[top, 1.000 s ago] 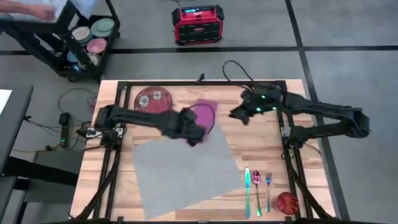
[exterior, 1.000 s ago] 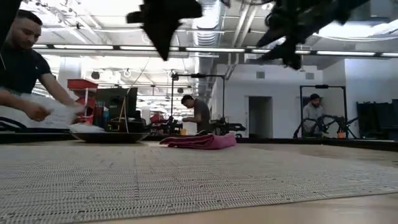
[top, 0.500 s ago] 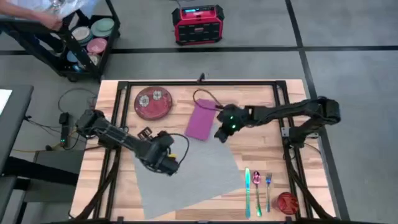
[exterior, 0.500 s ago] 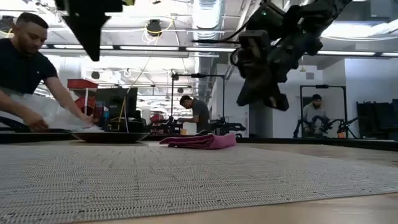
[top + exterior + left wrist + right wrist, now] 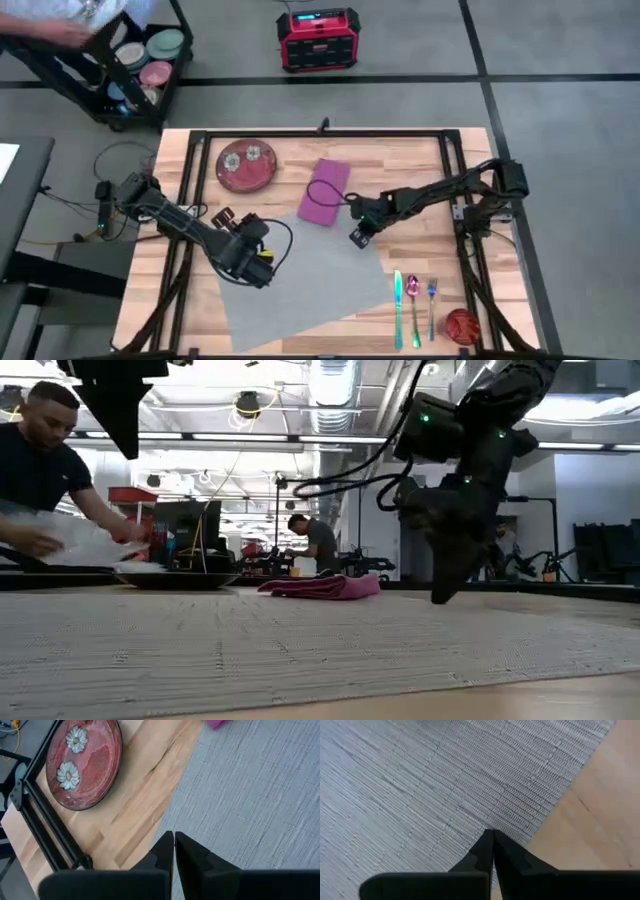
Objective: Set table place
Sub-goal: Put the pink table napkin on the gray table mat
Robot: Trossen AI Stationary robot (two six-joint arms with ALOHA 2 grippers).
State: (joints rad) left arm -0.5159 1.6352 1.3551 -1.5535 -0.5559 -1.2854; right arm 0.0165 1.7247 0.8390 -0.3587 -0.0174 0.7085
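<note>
The placemat (image 5: 300, 270) is lying askew; both grippers' fingers (image 5: 172, 852) (image 5: 491, 851) are pressed together, plate (image 5: 246, 164) and cutlery (image 5: 414, 305) being left unplaced

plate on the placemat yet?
No, in the high view the red plate sits on bare wood at the table's far-left corner, clear of the grey placemat.

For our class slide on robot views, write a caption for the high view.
Both grippers, left and right, shut over opposite edges of the grey placemat.
</note>
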